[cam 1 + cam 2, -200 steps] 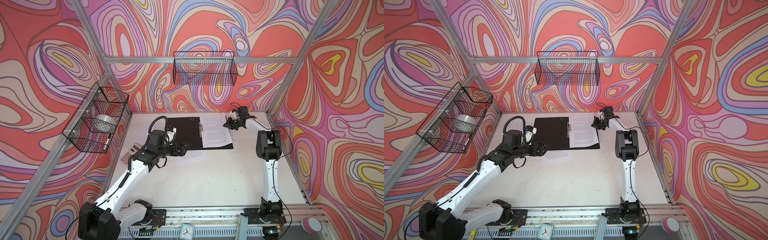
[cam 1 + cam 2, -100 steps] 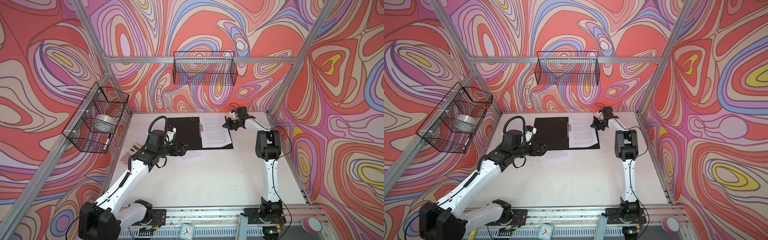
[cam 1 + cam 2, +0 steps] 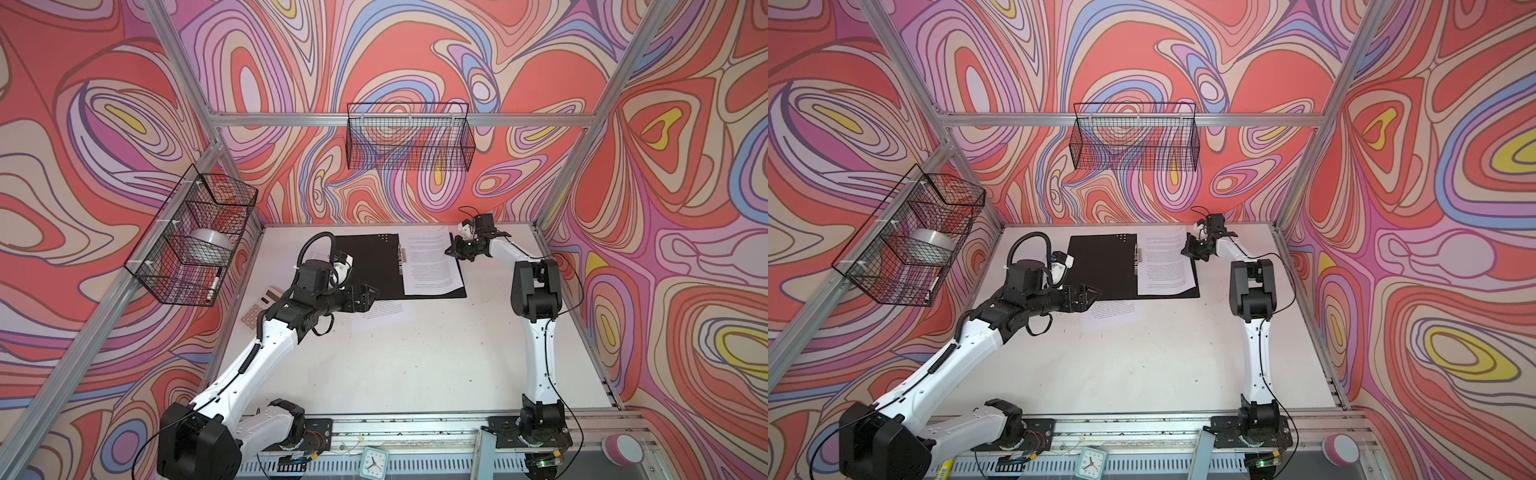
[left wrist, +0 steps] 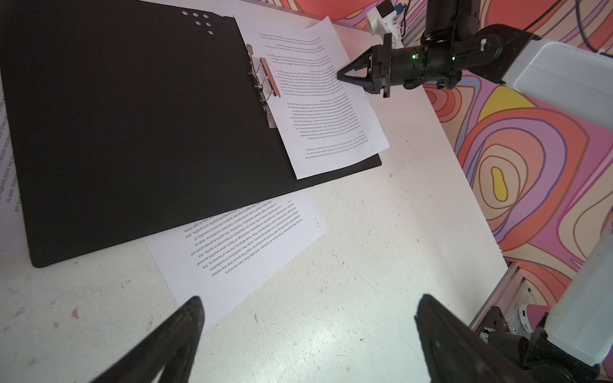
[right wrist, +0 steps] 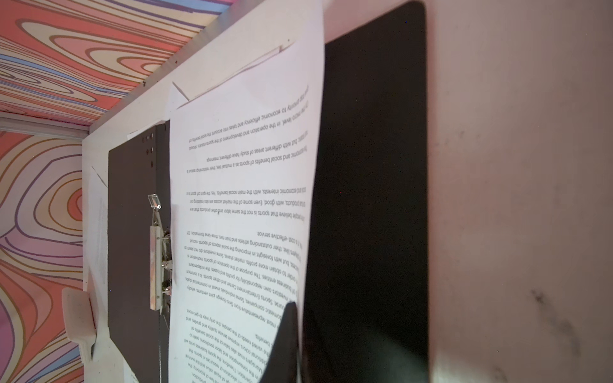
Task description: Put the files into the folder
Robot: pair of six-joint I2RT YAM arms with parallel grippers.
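Folder (image 3: 365, 257): lies open, receiving.
Right gripper (image 4: 341, 74): pinches filed sheet (image 3: 430, 266), three-o'clock edge, likely aligning.
Left gripper (image 3: 370, 296): spread, near loose sheet (image 3: 382, 313), folder's six o'clock.

- The near half of the table (image 3: 415, 365), between my two arms, lies bare; either gripper could pass there.
- The open folder (image 3: 361, 266) lies flat across the far middle. Its metal clip (image 3: 402, 259) stands up along the spine, the only raised thing on it.
- A sheet (image 3: 432, 262) covers the folder's right half. My right gripper (image 3: 451, 251), jaws together, sits at its outer edge.
- A loose sheet (image 4: 238, 245) pokes out from under the folder's near edge, just ahead of my left gripper (image 4: 310, 300), whose jaws stand wide over bare table.
- The calculator (image 3: 259, 309) lies left of my left arm, by the table's edge.
- A wire basket (image 3: 195, 241) hangs on the left wall above that edge.
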